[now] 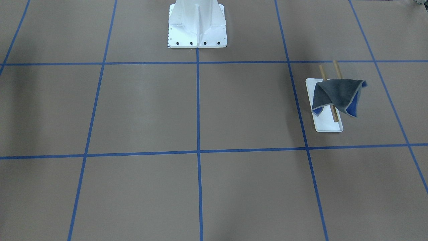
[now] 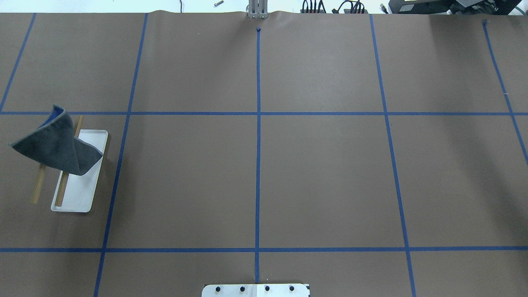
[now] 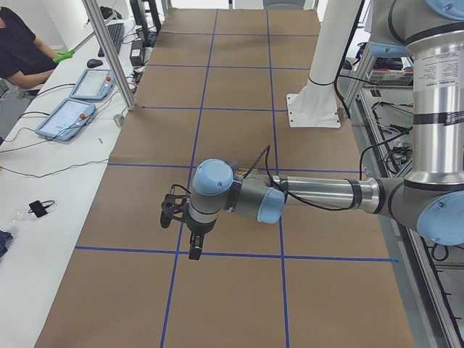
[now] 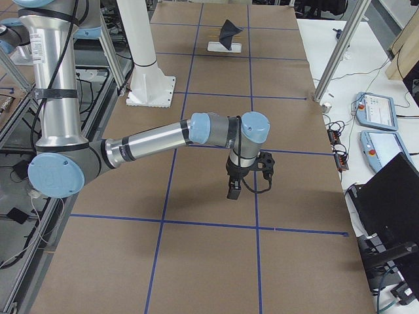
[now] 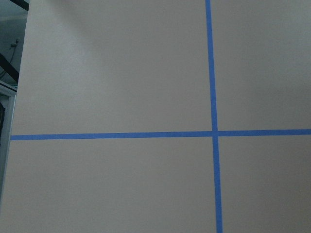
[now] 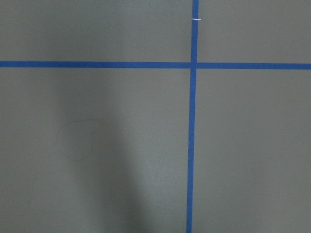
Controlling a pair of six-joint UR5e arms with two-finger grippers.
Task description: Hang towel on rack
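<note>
1. Both rods (image 2: 61,190) of the rack (image 2: 82,185) carry the towel (image 2: 57,148), draped across; we judge it hung.
2. Rods run toward-and-away from us, on our left side: left gripper (image 3: 194,250) nearer, right gripper (image 4: 234,190) well apart.
3. We cannot tell how either gripper's jaws stand.

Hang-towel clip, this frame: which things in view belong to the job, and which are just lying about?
Job:
- towel, draped over the rack's rods
- rack

Lying about:
- white pedestal, bolted to the table
- control pendants on the side bench
</note>
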